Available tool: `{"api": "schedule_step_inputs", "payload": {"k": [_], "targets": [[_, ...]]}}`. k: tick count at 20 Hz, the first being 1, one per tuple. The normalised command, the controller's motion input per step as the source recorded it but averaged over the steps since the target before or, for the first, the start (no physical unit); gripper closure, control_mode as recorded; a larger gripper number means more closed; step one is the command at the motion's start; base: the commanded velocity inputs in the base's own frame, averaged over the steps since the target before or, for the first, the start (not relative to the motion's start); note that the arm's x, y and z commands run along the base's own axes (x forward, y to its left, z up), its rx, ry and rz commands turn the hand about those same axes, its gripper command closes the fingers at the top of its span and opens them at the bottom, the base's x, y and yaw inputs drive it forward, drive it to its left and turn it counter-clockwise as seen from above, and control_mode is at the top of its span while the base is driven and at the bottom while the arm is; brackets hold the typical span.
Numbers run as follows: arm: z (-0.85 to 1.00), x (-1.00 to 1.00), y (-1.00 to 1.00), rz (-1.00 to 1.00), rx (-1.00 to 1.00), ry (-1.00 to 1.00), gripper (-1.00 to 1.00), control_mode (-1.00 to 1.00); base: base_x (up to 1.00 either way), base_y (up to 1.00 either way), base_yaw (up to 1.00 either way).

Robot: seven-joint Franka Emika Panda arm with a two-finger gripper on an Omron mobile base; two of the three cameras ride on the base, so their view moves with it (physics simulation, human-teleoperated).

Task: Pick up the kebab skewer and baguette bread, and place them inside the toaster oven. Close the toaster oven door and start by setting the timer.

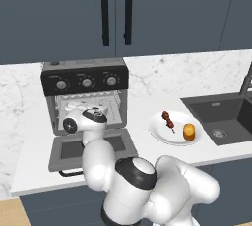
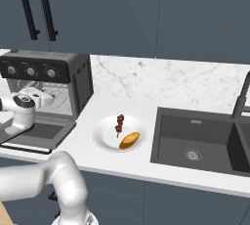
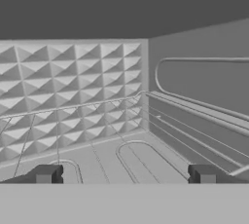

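The toaster oven (image 1: 83,80) (image 2: 49,72) stands on the counter with its door (image 1: 91,149) (image 2: 39,133) dropped flat. My gripper (image 3: 125,173) reaches into the oven cavity, open, with nothing between its fingers. In the hand view the wire rack (image 3: 121,121) runs under the fingertips, with the embossed back wall (image 3: 73,86) beyond. To the oven's right, the kebab skewer (image 1: 168,120) (image 2: 119,123) and the baguette bread (image 1: 189,131) (image 2: 129,140) lie side by side on a white plate (image 1: 157,131) (image 2: 102,136), away from my hand.
A dark sink (image 1: 221,114) (image 2: 195,141) with a faucet (image 1: 246,80) (image 2: 241,99) lies right of the plate. Dark cabinets with black bar handles (image 1: 115,11) hang above. The lowered door ends short of the counter's front edge.
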Motion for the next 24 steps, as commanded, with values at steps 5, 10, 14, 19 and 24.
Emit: {"api": "schedule_step_inputs", "payload": {"k": [5, 10, 14, 19, 24], "targets": [[-0.12, 0.13, 0.12, 0.00, -0.02, 0.00, -1.00, -1.00, 0.00, 0.00, 0.00], [-0.44, 0.00, 0.02, 0.00, -0.04, 0.01, -1.00, -1.00, 0.00, 0.00, 0.00], [-0.61, 0.00, 0.00, 0.00, -0.04, 0.05, -1.00, -1.00, 0.00, 0.00, 0.00], [-0.54, -0.24, 0.00, 0.03, -0.02, 0.07, -1.00, -1.00, 0.00, 0.00, 0.00], [-0.62, -0.63, 0.00, 0.05, 0.00, 0.09, -1.00, -1.00, 0.00, 0.00, 0.00]]}}
